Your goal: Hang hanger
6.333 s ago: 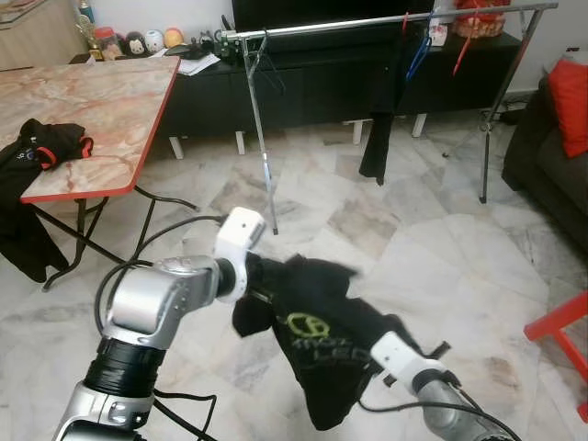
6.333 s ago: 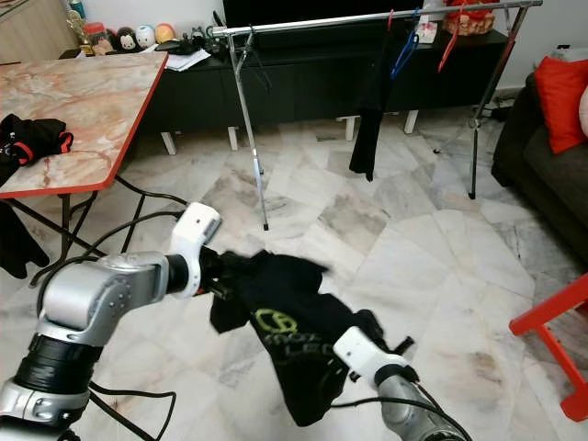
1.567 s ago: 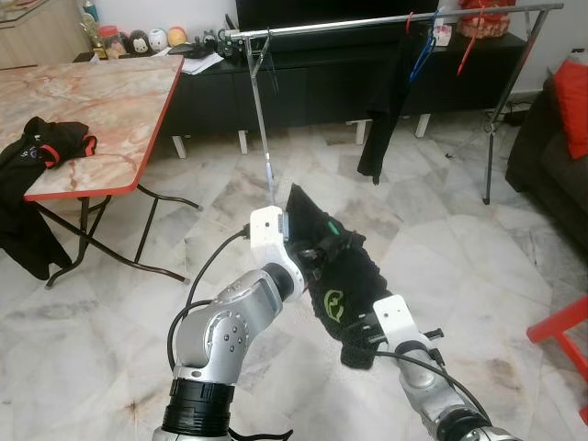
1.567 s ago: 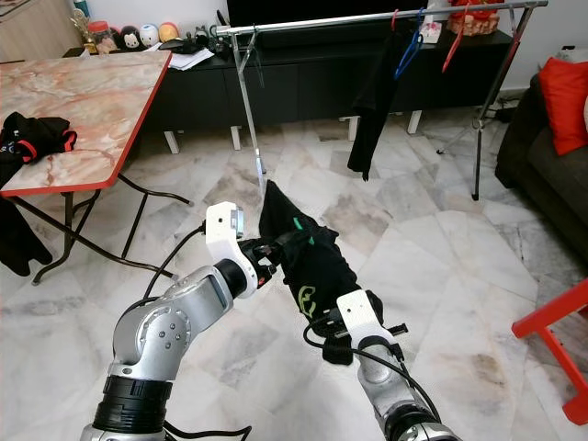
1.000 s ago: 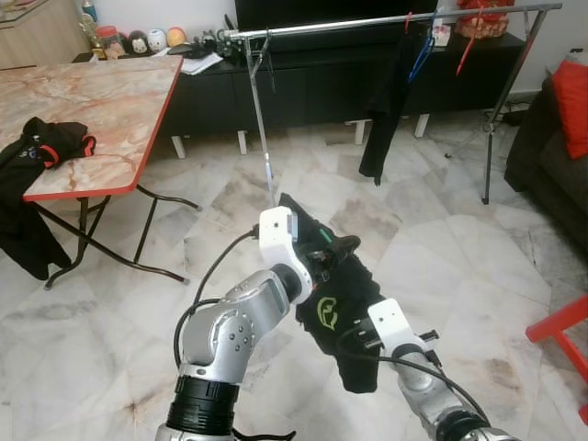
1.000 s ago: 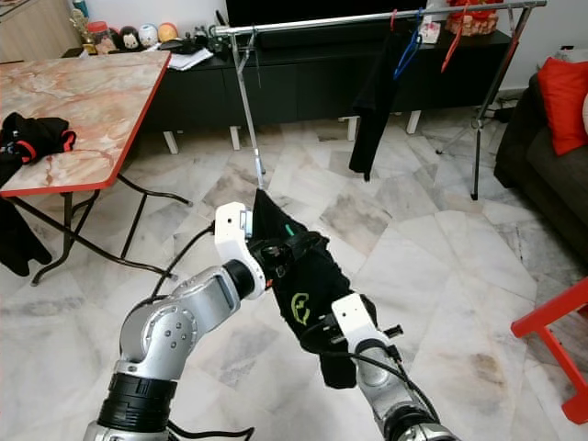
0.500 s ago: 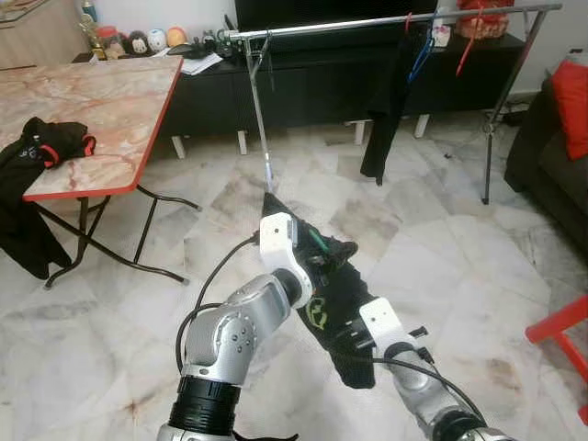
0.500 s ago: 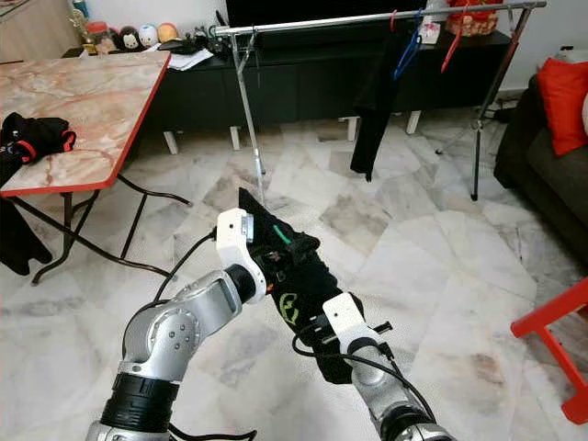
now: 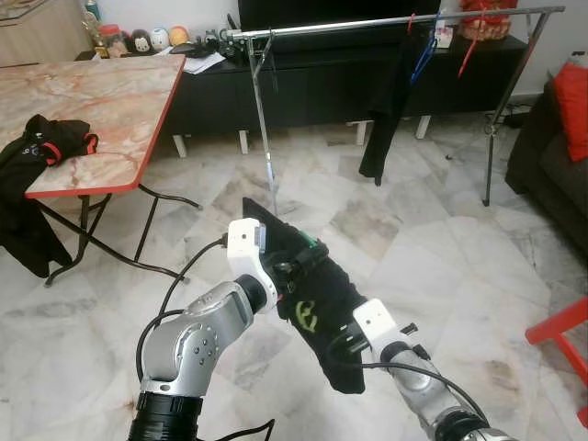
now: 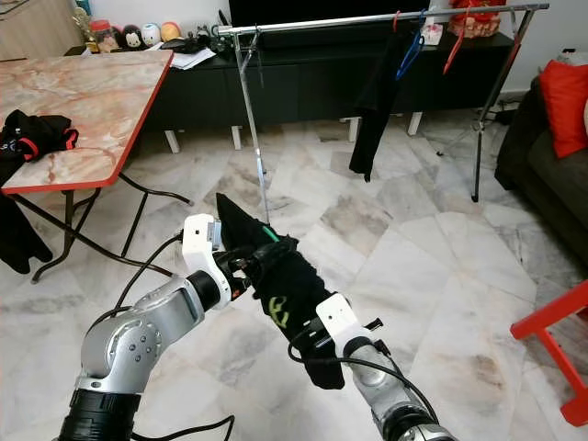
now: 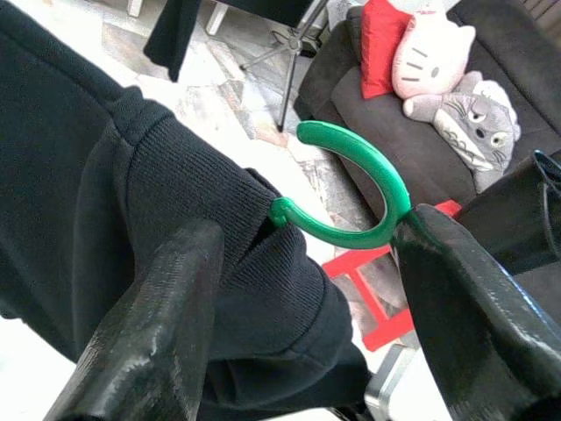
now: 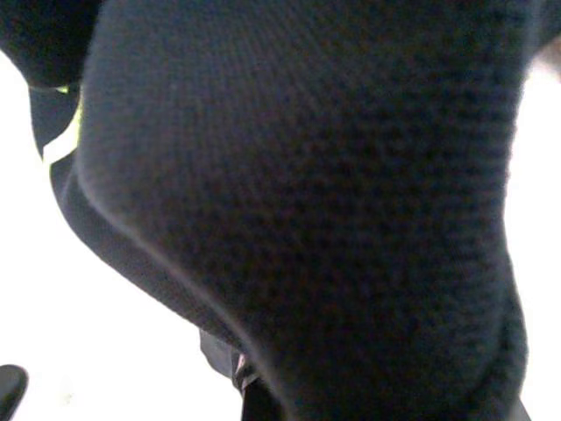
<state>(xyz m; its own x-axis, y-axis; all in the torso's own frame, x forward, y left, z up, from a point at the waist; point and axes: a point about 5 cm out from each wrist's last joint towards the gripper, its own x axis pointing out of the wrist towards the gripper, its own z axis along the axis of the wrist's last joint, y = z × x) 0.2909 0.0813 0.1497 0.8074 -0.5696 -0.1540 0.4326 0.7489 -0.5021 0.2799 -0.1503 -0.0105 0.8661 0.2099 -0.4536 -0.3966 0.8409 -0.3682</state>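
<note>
marble floor below — green hanger between left gripper fingers.

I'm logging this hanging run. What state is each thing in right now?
Green hanger: inside the black garment, hook poking out of the collar.
Black garment: held off the floor between both hands.
Left hand: fingers either side of the collar and hook.
Right hand: at the garment's lower end, grip hidden.
Rail: carries a black garment, a blue hanger and a red hanger.
</note>
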